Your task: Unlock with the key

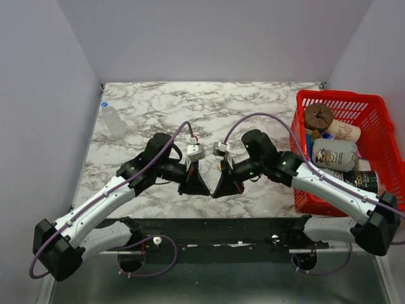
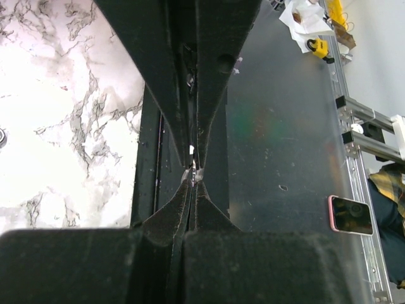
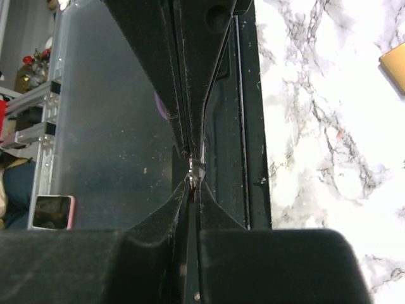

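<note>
My left gripper [image 1: 202,190] and my right gripper [image 1: 218,192] meet tip to tip high above the table's front edge. Both stand shut. A small thin silver piece, apparently the key [image 2: 192,172], sits pinched where the tips meet. It also shows in the right wrist view [image 3: 192,170]. In the left wrist view my left gripper [image 2: 192,185] faces the right one's fingers [image 2: 218,69]. In the right wrist view my right gripper [image 3: 192,185] faces the left one's fingers [image 3: 152,63]. A brass-coloured corner [image 3: 395,64] shows at the right wrist view's edge; I cannot tell whether it is the lock.
A red basket [image 1: 376,113] with cans and cups stands at the right. A clear bottle [image 1: 113,121] stands at the far left of the marble table [image 1: 209,104]. A black rail [image 1: 209,229] runs along the front edge under the grippers.
</note>
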Tool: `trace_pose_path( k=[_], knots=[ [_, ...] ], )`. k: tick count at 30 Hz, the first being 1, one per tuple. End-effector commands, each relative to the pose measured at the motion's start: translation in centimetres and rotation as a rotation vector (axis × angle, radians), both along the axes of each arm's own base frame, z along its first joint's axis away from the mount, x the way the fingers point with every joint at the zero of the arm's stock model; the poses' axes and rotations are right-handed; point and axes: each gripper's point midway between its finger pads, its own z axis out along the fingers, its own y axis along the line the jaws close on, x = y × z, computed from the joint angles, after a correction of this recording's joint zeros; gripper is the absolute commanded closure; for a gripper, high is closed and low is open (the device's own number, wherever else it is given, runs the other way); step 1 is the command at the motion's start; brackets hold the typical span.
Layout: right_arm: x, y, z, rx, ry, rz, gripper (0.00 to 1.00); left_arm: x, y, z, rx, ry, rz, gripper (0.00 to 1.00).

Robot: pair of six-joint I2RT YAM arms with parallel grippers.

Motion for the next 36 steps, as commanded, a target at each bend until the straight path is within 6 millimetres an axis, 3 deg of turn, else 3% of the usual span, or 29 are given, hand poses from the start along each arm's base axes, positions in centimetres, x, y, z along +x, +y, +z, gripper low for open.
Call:
trace_pose_path(
  k=[1, 4, 5, 8, 10, 11, 12, 15, 16, 19, 25, 26, 28, 36],
  knots=[
    [-0.6, 0.2, -0.3, 0.012, 0.017, 0.034, 0.99, 0.4, -0.2, 0.6, -0.021, -0.043, 0.001, 1.0],
    [-0.3, 0.3, -0.4, 0.012, 0.022, 0.005, 0.99, 1.4, -0.1, 0.4, 0.0, -0.062, 0.059, 0.96],
    [-0.1, 0.4, -0.5, 0.009, 0.022, -0.014, 0.99, 2.4, 0.1, 0.2, 0.016, -0.08, 0.109, 0.64],
    [1.5, 0.6, -1.0, -0.001, 0.01, -0.113, 0.99, 3.9, 0.7, 0.0, 0.037, -0.109, 0.184, 0.12],
    [3.1, 0.2, -1.6, -0.007, 0.009, -0.186, 0.99, 5.9, 1.6, 0.3, 0.033, -0.163, 0.289, 0.02],
    [3.7, 0.0, -1.7, -0.005, 0.014, -0.21, 0.99, 6.7, 2.1, -0.2, 0.042, -0.163, 0.338, 0.01],
    [4.5, -0.1, -1.5, 0.014, 0.005, -0.237, 0.99, 8.8, 3.3, 0.1, 0.051, -0.2, 0.452, 0.01],
    [7.0, -1.6, -1.6, 0.038, 0.017, -0.346, 0.99, 11.5, 5.5, -1.0, 0.094, -0.199, 0.595, 0.01],
    [8.4, -2.6, -1.6, 0.04, 0.024, -0.41, 0.99, 12.8, 6.8, -1.8, 0.136, -0.193, 0.675, 0.01],
    [10.2, -4.7, -0.7, 0.088, 0.013, -0.502, 0.99, 15.1, 9.2, -4.5, 0.29, -0.18, 0.812, 0.01],
    [9.1, -6.1, 0.9, 0.167, -0.044, -0.499, 0.99, 17.2, 10.2, -8.6, 0.475, -0.118, 0.847, 0.01],
    [8.9, -6.1, 1.0, 0.177, -0.045, -0.49, 0.99, 18.1, 10.6, -8.5, 0.507, -0.127, 0.877, 0.01],
    [8.2, -6.0, 1.1, 0.201, -0.034, -0.464, 0.99, 18.3, 10.9, -10.9, 0.603, -0.076, 0.856, 0.04],
    [7.3, -5.7, 1.3, 0.245, -0.041, -0.403, 0.99, 19.9, 9.6, -14.2, 0.645, -0.002, 0.78, 0.05]
  ],
)
